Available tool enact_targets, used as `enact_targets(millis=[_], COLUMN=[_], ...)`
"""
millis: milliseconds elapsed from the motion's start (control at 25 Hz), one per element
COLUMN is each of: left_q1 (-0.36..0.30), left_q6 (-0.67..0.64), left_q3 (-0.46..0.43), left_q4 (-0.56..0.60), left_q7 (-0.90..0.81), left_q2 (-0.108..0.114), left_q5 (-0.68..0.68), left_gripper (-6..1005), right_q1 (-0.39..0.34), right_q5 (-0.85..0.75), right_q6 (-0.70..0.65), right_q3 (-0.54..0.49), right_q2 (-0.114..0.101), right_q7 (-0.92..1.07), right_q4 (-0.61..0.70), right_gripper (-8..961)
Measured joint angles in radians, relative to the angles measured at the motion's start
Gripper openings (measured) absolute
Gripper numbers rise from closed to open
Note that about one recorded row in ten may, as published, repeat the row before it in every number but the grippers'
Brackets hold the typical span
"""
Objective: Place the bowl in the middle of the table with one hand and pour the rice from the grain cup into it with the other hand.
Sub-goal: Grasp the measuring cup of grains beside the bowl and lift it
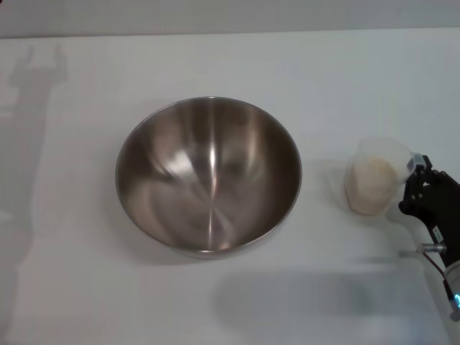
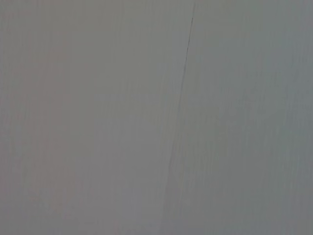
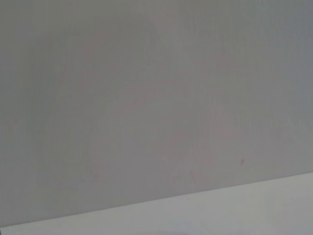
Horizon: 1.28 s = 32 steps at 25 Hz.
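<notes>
The bowl (image 1: 208, 176), a wide brushed-steel one with nothing inside, sits upright near the middle of the white table (image 1: 86, 287) in the head view. To its right stands the grain cup (image 1: 375, 185), clear plastic and upright, with pale rice (image 1: 372, 181) filling its lower part. My right gripper (image 1: 413, 188) is right against the cup's right side, level with its rim tab. The left gripper is out of view. Neither wrist view shows the bowl, the cup or the rice.
A broad shadow of an arm lies on the table at the far left (image 1: 32, 93). The table's far edge meets a grey wall (image 1: 230, 14). The left wrist view shows only a plain grey surface with a thin dark seam (image 2: 181, 98).
</notes>
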State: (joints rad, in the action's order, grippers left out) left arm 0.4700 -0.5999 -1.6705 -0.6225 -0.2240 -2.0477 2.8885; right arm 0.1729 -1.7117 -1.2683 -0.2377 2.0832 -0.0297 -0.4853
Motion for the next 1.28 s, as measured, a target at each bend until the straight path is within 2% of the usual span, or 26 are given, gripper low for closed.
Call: enact_targets(millis=[440, 880, 1280], left_q1=[0.000, -0.017, -0.021], left_q6=[0.000, -0.011, -0.011], left_q3=[0.000, 0.000, 0.000], left_q4=[0.000, -0.022, -0.026], left_q7=[0.000, 0.000, 0.000], left_q2=[-0.003, -0.007, -0.008], left_q5=[0.000, 0.000, 0.000], left_gripper=[503, 503, 503], right_q1=[0.008, 0.036, 0.064], right_q5=[-0.003, -0.014, -0.014], right_q6=[0.002, -0.116, -0.185], right_q3=[0.000, 0.024, 0.025], right_q2=[-0.002, -0.002, -0.002], right_q7=[-0.007, -0.040, -0.104], right_q4=[0.017, 0.103, 0.123], right_gripper=[19, 17, 18])
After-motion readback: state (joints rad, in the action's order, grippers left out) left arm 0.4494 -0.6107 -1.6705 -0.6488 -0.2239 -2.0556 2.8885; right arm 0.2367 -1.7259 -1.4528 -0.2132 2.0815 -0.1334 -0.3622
